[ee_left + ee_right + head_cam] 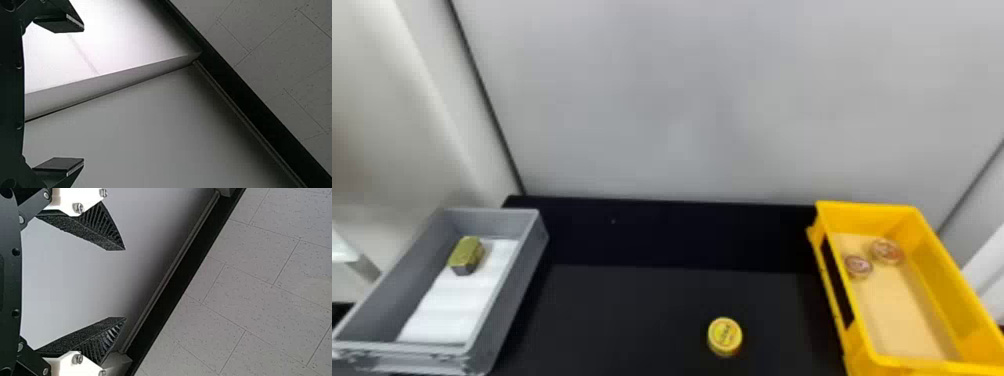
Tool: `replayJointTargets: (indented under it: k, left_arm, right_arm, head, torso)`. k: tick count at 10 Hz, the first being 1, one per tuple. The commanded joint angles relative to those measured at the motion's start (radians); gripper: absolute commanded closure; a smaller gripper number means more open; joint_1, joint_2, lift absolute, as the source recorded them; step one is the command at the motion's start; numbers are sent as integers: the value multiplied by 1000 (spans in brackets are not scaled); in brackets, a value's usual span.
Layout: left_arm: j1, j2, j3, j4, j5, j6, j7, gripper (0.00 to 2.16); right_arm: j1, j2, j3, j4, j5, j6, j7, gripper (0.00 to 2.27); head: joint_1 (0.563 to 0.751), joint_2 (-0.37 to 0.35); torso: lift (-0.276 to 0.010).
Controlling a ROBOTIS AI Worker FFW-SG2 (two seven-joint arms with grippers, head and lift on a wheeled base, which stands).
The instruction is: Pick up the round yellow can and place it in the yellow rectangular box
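Smooth plastic forms the grey box (521, 292) at left and the slightly glossy yellow rectangular box (862, 214) at right. The worktop (632, 320) between looks matt. The back wall (682, 100) is smooth, softly sheened. The right fingers (90, 227) have rough, grainy faces and ribbed sides.

My left gripper (83, 94): near-black, its frame (11, 94) dotted with small round recesses
Its fingers (58, 22): short, flat-faced dark wedges, each with a thin paler edge
My right gripper (125, 284): dark body plate (11, 282) with round holes
My right-hand fingers (84, 229): black, tapering to points, grainy on the inner faces, ribbed along the side
Brackets (68, 197): bright white, angular
Screws (79, 208): silvery, round-headed
Links (34, 206): black bars with metal pins
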Motion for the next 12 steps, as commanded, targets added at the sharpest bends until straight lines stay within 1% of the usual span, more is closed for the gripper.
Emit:
replayJointTargets:
  k: [1, 6, 8, 9, 11, 12]
  left_arm:
    - [0, 1, 0, 0, 0, 0, 1, 87]
    - [0, 3, -2, 0, 1, 0, -1, 87]
    - [2, 3, -2, 0, 1, 0, -1, 87]
    - [2, 1, -5, 2, 1, 0, -1, 87]
    - [-1, -2, -11, 5, 1, 3, -1, 87]
    - [-3, -2, -14, 5, 3, 3, -1, 87]
  right_arm:
    - [0, 0, 0, 1, -2, -1, 0, 190]
    - [0, 0, 0, 1, -4, 2, 0, 190]
    - [12, 5, -1, 9, -11, 31, -2, 190]
    - [14, 10, 0, 13, -73, 115, -5, 202]
    - [7, 30, 16, 28, -208, 401, -8, 214]
    - [6, 51, 23, 55, -234, 519, 26, 213]
  head:
    - [663, 54]
    - [663, 54]
    - [663, 54]
    - [663, 54]
    - [663, 54]
    - [663, 54]
  torso:
    - [-10]
    - [-10]
    - [-10]
    - [-10]
    - [-10]
    - [-10]
